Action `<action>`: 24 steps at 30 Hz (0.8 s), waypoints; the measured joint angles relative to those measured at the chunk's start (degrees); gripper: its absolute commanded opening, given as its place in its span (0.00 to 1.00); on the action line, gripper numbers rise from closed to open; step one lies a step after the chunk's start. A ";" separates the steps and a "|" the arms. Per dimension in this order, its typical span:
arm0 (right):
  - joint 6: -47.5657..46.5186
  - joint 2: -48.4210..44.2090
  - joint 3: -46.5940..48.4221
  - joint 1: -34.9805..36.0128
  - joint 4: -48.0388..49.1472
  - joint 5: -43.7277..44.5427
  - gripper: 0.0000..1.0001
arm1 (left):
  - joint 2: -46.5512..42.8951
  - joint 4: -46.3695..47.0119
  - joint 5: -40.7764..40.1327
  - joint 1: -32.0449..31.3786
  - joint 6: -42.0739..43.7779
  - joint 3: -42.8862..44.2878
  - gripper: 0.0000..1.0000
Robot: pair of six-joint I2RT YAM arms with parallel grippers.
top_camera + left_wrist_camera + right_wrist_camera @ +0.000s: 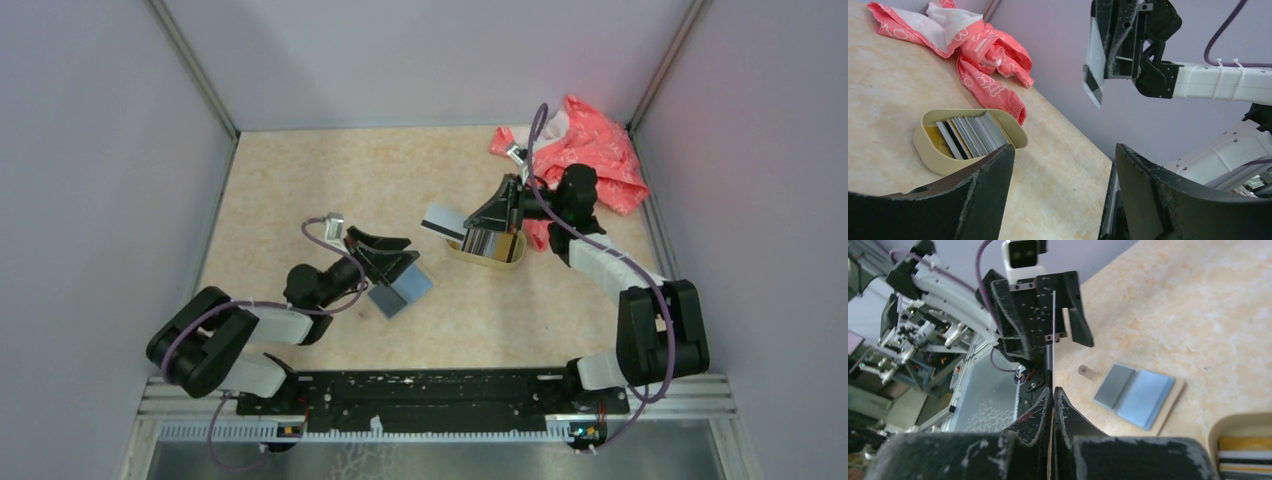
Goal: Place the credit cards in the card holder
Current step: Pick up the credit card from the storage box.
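The card holder (402,290) lies open on the table, its grey-blue pockets (1140,395) facing up on a tan backing. My left gripper (408,251) hovers well above its far edge, open, with nothing between the fingers (1063,150). My right gripper (470,221) is shut on a white credit card with a dark stripe (443,222), held in the air edge-up (1094,60) between the dish and the card holder. In the right wrist view the jaws (1053,390) pinch that card, seen edge-on. Several more credit cards (968,134) stand in a tan oval dish (487,252).
A crumpled pink cloth (590,155) lies at the back right corner, behind the right arm. Grey walls (100,180) enclose the table on three sides. The two grippers face each other a short distance apart.
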 measured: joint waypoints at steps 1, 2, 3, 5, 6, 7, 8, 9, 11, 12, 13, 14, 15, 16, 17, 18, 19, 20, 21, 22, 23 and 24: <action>1.31 -0.28 -0.15 0.81 2.36 -0.59 0.00 | 1.14 0.76 0.17 -0.02 0.00 0.72 0.79; 2.51 -0.35 -0.33 1.38 4.37 -1.16 0.00 | 1.92 1.20 0.24 -0.07 -0.02 1.22 0.78; 4.00 -0.35 -0.68 2.01 6.67 -1.55 0.00 | 2.91 1.66 0.55 -0.13 -0.02 1.84 0.77; 7.17 -0.31 -1.51 3.30 11.19 -2.64 0.00 | 4.44 2.01 1.31 -0.26 -0.04 2.86 0.74; 8.17 -0.24 -1.68 3.56 12.35 -2.84 0.00 | 4.87 2.08 1.70 -0.28 -0.17 3.26 0.73; 9.11 -0.24 -1.77 3.96 13.60 -3.15 0.00 | 5.22 2.16 2.16 -0.31 -0.24 3.58 0.72; 9.70 -0.20 -1.77 4.26 14.51 -3.32 0.00 | 5.51 2.19 2.95 -0.33 -0.44 3.98 0.71; 9.99 -0.20 -1.77 4.44 15.04 -3.43 0.00 | 5.60 2.21 3.43 -0.33 -0.52 4.20 0.70; 10.21 -0.20 -1.77 4.72 15.45 -3.67 0.00 | 5.62 2.40 4.68 -0.35 -0.68 4.37 0.69; 10.03 -0.17 -1.79 4.79 15.30 -3.74 0.00 | 5.62 2.45 5.27 -0.35 -0.70 4.37 0.69; 9.77 -0.15 -1.77 4.81 15.02 -3.74 0.00 | 5.60 2.45 5.86 -0.35 -0.70 4.37 0.69; 9.33 -0.15 -1.79 4.85 14.49 -3.72 0.00 | 5.55 2.47 6.40 -0.35 -0.70 4.37 0.68; 8.70 -0.15 -1.77 4.96 13.66 -3.69 0.00 | 5.46 2.49 6.95 -0.35 -0.68 4.37 0.68; 7.80 -0.15 -1.77 5.09 12.44 -3.63 0.00 | 5.40 2.54 7.34 -0.35 -0.68 4.39 0.68; 6.80 -0.15 -1.77 5.18 11.15 -3.58 0.00 | 5.25 2.62 7.91 -0.35 -0.68 4.44 0.68; 5.51 -0.15 -1.70 5.31 9.53 -3.43 0.00 | 5.09 2.62 8.31 -0.35 -0.66 4.52 0.68; 3.67 -0.15 -1.64 5.49 7.21 -3.19 0.00 | 4.96 2.64 8.59 -0.35 -0.66 4.63 0.68; 1.55 -0.15 -1.49 5.77 4.46 -2.95 0.00 | 4.76 2.67 8.87 -0.35 -0.66 4.76 0.68; -0.39 -0.15 -1.20 6.03 1.75 -2.75 0.00 | 4.61 2.67 8.98 -0.35 -0.63 4.94 0.67; -2.73 -0.15 -0.72 6.47 -1.38 -2.36 0.00 | 4.35 2.64 9.05 -0.35 -0.63 5.16 0.63; -5.42 -0.15 0.00 7.15 -4.90 -2.01 0.00 | 4.09 2.69 9.05 -0.35 -0.61 5.40 0.51; -8.09 -0.15 0.85 7.89 -8.11 -1.60 0.00 | 3.82 2.69 9.03 -0.35 -0.57 5.70 0.29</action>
